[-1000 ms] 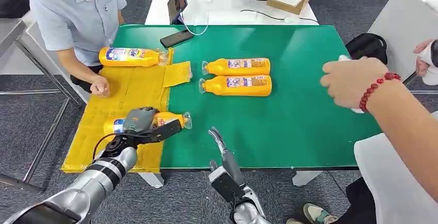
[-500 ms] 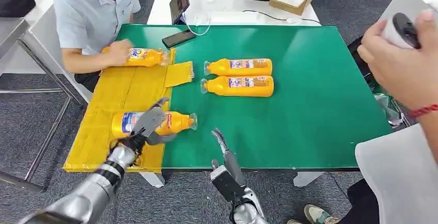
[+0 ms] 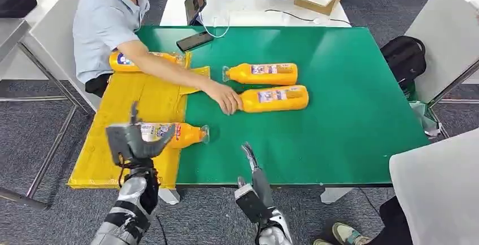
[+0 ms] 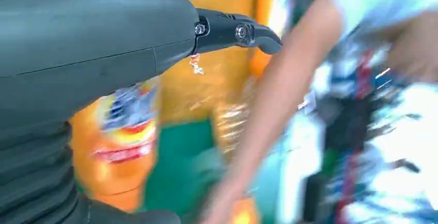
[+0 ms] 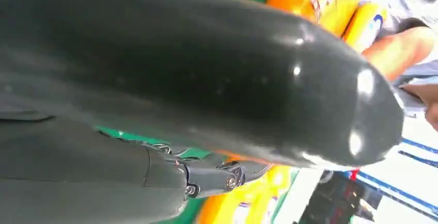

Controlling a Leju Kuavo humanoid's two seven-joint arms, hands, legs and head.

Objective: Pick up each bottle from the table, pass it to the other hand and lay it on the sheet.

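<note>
An orange bottle lies on its side on the yellow sheet, cap toward the green table. My left hand hovers just in front of it, fingers spread, holding nothing; its wrist view is blurred and shows the bottle close by. My right hand stands at the table's near edge, fingers straight and empty. Two more bottles lie on the green; a person's hand touches the neck of the nearer one. Another bottle lies at the sheet's far end.
The person in a light blue shirt sits at the left and reaches an arm over the sheet. A phone and a propped tablet stand at the far edge. A black bag is on the floor at the right; another person stands close by.
My left hand has let go of the bottle on the sheet and drawn back. The seated person has reached across to the nearer bottle on the green, which shifted right. The hand at right has withdrawn.
</note>
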